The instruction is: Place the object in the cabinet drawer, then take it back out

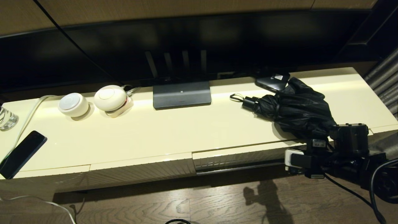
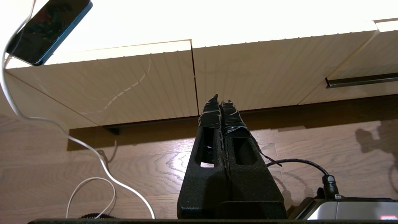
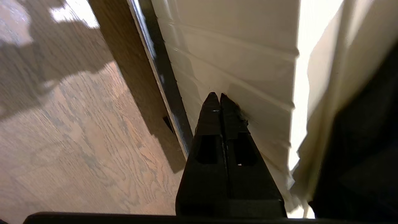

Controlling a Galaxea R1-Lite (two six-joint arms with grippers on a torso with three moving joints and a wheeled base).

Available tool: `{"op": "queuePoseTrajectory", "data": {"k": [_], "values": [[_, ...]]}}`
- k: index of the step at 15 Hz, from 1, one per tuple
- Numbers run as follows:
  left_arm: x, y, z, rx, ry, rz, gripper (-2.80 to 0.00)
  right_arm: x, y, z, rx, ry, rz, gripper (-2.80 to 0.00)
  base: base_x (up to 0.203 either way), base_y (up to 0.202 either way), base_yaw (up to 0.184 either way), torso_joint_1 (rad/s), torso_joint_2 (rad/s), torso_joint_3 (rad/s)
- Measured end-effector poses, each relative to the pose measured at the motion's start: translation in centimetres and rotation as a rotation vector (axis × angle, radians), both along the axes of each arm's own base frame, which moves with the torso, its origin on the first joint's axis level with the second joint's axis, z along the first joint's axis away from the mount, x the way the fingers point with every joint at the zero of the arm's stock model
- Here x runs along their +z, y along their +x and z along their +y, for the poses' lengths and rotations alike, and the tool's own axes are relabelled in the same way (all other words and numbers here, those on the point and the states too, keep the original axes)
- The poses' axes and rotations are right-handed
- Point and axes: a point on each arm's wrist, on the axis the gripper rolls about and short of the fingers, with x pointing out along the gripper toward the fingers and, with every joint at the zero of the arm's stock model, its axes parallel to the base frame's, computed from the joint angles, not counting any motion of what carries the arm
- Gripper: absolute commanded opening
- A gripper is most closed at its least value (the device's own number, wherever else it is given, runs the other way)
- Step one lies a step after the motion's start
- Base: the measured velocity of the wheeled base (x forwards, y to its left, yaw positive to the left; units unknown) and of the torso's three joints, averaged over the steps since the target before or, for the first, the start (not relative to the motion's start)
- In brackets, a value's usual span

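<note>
The black compact folding umbrella (image 1: 295, 107), with loose glossy fabric folds and a short cylindrical handle, was laid on the glossy cream cabinet top (image 1: 174, 130), just above and behind the right gripper (image 3: 220, 98), its thin wrist-strap loop pointed away from that claw toward the cabinet's middle. The right gripper was positioned low at the front of the cabinet, its two black fingers pressed together with nothing between them, the tips set against the ribbed cream face of the long shallow drawer (image 1: 245, 155) (contact appeared in the right wrist view, though it could not be confirmed). The dark strip along the drawer's lower edge (image 3: 161, 71) was seen just beside the fingertips, toward the brown wood-grain floor (image 3: 77, 130). The drawer front was seen standing slightly proud of the neighbouring ribbed cream panel (image 1: 140, 172).

The left gripper (image 2: 220, 101) was held well away from the umbrella, before the ribbed panels and above the floor, its taped black fingers likewise closed on nothing. A flat dark phone (image 2: 49, 29) was lain on the cabinet top beyond that claw, with a white cable (image 2: 56, 124) trailed from it to the floor. Farther along the top, two round white devices (image 1: 91, 102) and a dark grey router were placed; a small black box with a white label (image 1: 273, 81) was set touching the umbrella's far side.
</note>
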Motion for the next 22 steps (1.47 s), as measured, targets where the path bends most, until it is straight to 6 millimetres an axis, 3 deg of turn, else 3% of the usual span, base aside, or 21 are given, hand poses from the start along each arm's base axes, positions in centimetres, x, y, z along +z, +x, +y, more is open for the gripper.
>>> {"op": "queuePoseTrajectory", "data": {"k": [3, 10, 16, 20, 22], "values": [[0.0, 0.0, 0.0, 0.0, 0.0, 0.0, -2.8, 0.5, -1.6, -0.2, 0.001, 0.0, 0.017, -2.8, 0.0, 0.0, 0.0, 0.0, 0.0, 0.0], [0.0, 0.0, 0.0, 0.0, 0.0, 0.0, -2.8, 1.8, -9.2, -1.2, 0.007, -0.002, 0.117, -2.8, 0.0, 0.0, 0.0, 0.0, 0.0, 0.0], [0.0, 0.0, 0.0, 0.0, 0.0, 0.0, -2.8, 5.4, -20.9, -3.5, -0.141, 0.177, -0.053, -2.8, 0.0, 0.0, 0.0, 0.0, 0.0, 0.0], [0.0, 0.0, 0.0, 0.0, 0.0, 0.001, -2.8, 4.7, -29.0, -4.2, -0.295, 0.403, -0.141, -2.8, 0.0, 0.0, 0.0, 0.0, 0.0, 0.0], [0.0, 0.0, 0.0, 0.0, 0.0, 0.0, -2.8, 3.5, -31.7, -4.3, -0.385, 0.589, -0.143, -2.8, 0.0, 0.0, 0.0, 0.0, 0.0, 0.0]]}}
